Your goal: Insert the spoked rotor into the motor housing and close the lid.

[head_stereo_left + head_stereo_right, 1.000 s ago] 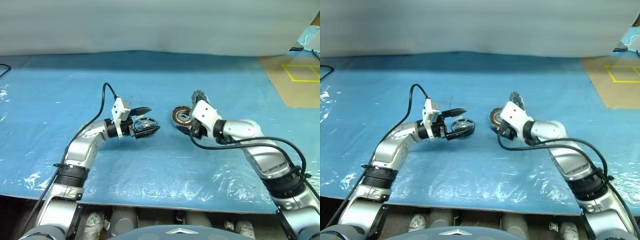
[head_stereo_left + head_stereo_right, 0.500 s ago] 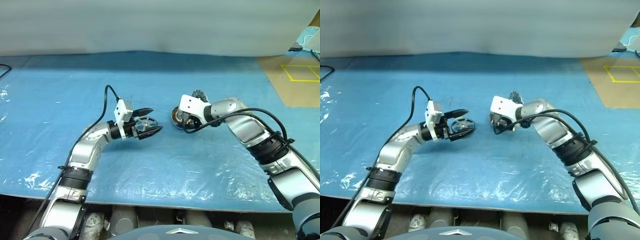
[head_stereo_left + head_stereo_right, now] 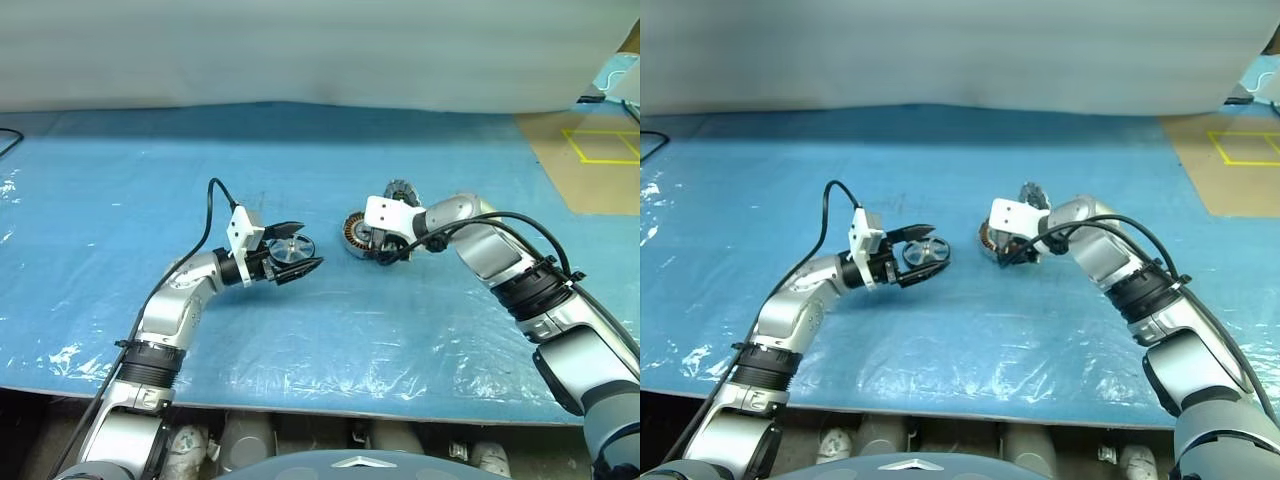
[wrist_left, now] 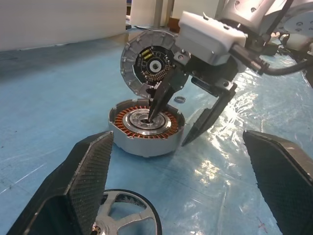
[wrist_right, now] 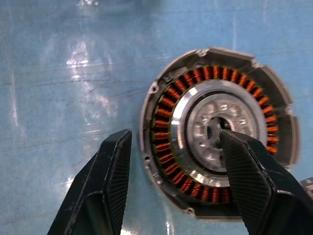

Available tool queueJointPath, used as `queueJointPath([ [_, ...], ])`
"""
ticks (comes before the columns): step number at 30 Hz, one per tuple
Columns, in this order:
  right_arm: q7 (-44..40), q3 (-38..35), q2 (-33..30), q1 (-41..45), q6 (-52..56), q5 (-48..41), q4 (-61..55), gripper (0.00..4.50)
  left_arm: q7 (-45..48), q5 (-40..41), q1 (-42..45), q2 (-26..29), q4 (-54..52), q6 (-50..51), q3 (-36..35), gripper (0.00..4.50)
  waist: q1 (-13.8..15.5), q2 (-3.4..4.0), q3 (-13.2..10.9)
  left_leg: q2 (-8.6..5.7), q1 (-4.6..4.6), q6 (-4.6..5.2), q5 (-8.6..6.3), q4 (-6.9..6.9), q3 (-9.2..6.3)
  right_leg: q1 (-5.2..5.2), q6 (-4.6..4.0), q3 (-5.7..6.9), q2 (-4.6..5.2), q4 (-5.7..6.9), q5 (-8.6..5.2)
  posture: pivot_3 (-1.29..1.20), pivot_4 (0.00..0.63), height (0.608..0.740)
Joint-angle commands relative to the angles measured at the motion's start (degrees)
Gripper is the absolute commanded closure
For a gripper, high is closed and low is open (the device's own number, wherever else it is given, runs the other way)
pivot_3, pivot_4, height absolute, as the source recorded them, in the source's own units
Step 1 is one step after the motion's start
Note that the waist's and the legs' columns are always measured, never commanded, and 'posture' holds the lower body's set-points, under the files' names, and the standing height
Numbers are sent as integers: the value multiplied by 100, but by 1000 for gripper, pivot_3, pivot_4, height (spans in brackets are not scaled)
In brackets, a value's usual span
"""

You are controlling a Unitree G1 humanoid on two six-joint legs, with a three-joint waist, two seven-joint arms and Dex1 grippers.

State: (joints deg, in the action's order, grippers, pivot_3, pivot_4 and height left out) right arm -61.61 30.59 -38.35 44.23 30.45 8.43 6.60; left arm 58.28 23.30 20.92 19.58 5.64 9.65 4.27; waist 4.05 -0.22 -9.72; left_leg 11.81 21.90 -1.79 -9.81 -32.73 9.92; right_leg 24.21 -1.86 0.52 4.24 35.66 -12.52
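Straddling the motor housing (image 5: 220,132) rim, the right claw (image 4: 181,129) is standing released; stiff, weighty metal suits rim gripping, sparing the fragile copper windings. The left claw (image 3: 300,252) is gaping, empty.

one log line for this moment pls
left gripper: open above spoked rotor | right gripper: open, one finger in motor housing hub | lid: on edge behind housing

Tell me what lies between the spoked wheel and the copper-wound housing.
Only bare blue sheet. In the left wrist view the wheel lies near the camera, the housing beyond, nothing between.
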Motion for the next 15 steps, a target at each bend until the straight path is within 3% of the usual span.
queueJointPath([
  [1, -78, 120, -36, -159, -51, 223, -105, 1545, 0, -18, 80, -32, -71, -164, -22, 37, 0, 0, 0, 0, 0, 0, 0, 0, 0, 0, 0, 0, 0, 0, 0, 0, 150, 740],
  [10, -155, 217, 52, -412, -289, 573, -61, 1545, -14, -96, 110, -202, 15, -261, 58, 37, 11, -6, 4, 0, -15, 2, -1, -1, 0, -14, 0, 0, 1, 0, 0, 0, 150, 740],
  [13, -271, 205, -18, -475, -569, 599, -59, 2446, -4, -111, 107, -231, 2, -264, 66, 0, 5, -9, 6, 0, -16, 2, -2, -1, 0, -15, 0, 0, 1, 0, 0, 0, 150, 740],
  [15, -316, 179, -58, -539, -723, 633, -92, 2597, -5, -116, 108, -239, 1, -267, 68, 0, -1, -14, 8, 1, -20, 3, -2, 0, 0, -18, 0, 0, 0, 0, 0, 0, 150, 740],
])
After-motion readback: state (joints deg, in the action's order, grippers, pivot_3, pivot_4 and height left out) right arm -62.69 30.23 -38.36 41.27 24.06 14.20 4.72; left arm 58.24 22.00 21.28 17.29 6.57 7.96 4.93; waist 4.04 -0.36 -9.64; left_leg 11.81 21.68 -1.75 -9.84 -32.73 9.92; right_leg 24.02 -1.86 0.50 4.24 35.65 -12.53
